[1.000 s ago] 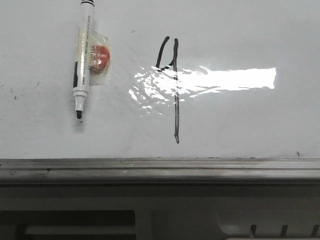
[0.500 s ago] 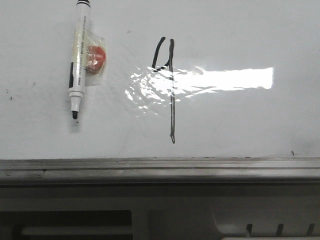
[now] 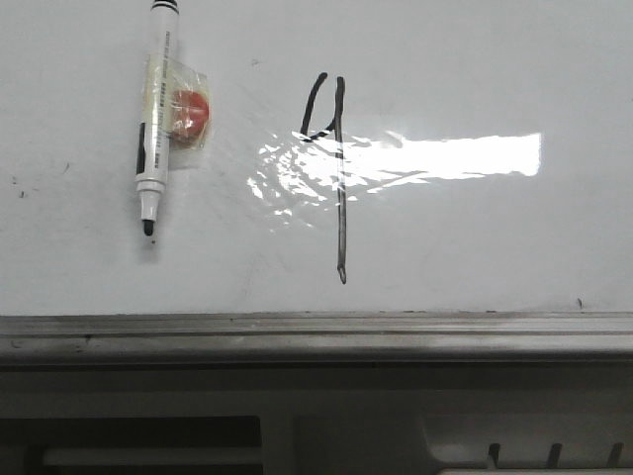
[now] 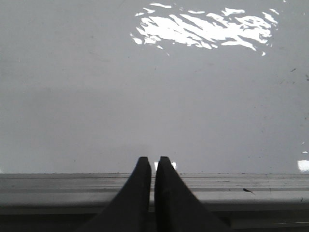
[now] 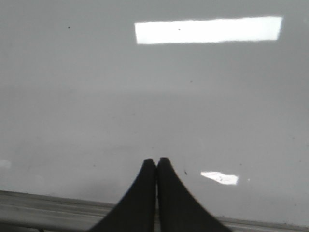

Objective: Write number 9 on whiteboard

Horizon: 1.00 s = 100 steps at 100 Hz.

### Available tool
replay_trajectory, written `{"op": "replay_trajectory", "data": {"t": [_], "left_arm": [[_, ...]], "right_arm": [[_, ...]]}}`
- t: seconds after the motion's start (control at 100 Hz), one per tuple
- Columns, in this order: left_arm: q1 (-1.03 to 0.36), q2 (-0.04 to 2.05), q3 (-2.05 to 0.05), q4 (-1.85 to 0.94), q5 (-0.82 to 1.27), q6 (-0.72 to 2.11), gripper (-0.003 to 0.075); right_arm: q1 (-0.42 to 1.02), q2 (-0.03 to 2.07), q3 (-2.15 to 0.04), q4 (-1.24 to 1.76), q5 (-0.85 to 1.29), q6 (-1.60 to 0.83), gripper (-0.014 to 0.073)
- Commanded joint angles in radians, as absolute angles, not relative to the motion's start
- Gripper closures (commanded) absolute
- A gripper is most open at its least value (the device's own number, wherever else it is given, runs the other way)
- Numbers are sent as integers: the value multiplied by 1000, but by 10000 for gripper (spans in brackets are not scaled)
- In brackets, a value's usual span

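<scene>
The whiteboard [image 3: 475,247] fills the front view, glossy white with a glare patch. On it stands the number 4 [image 3: 339,198], a thin black figure with a small open loop over a long straight tail. An uncapped white marker [image 3: 154,119] with a red piece taped to its side lies on the board left of the figure, tip toward the rail. My left gripper [image 4: 154,160] is shut and empty over the board's near edge [image 4: 72,186]. My right gripper [image 5: 156,161] is also shut and empty above bare whiteboard [image 5: 145,96]. Neither gripper shows in the front view.
A grey metal rail [image 3: 316,336] runs along the board's near edge. Below it sits a grey slotted plastic panel [image 3: 376,430]. Small dark specks [image 3: 18,186] dot the board at the left.
Between one second ago and half a second ago the whole front view shifted slightly left and up. Since then nothing has visibly moved.
</scene>
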<state>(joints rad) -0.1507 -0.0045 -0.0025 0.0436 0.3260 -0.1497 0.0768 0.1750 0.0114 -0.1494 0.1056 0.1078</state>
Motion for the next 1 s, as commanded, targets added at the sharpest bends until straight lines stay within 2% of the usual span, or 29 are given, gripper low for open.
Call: {"op": "replay_trajectory", "data": {"t": [0.0, 0.16, 0.23, 0.99], "left_arm": [[-150, -34, 27, 38, 272, -159, 738], [-150, -34, 27, 38, 272, -159, 738], [-150, -34, 27, 38, 272, -159, 738], [-150, -34, 27, 38, 274, -159, 738]], "right_arm": [[69, 119, 38, -187, 100, 117, 667], [69, -38, 38, -187, 264, 117, 667], [69, -22, 38, -187, 309, 117, 667], [69, -30, 38, -187, 303, 117, 667]]}}
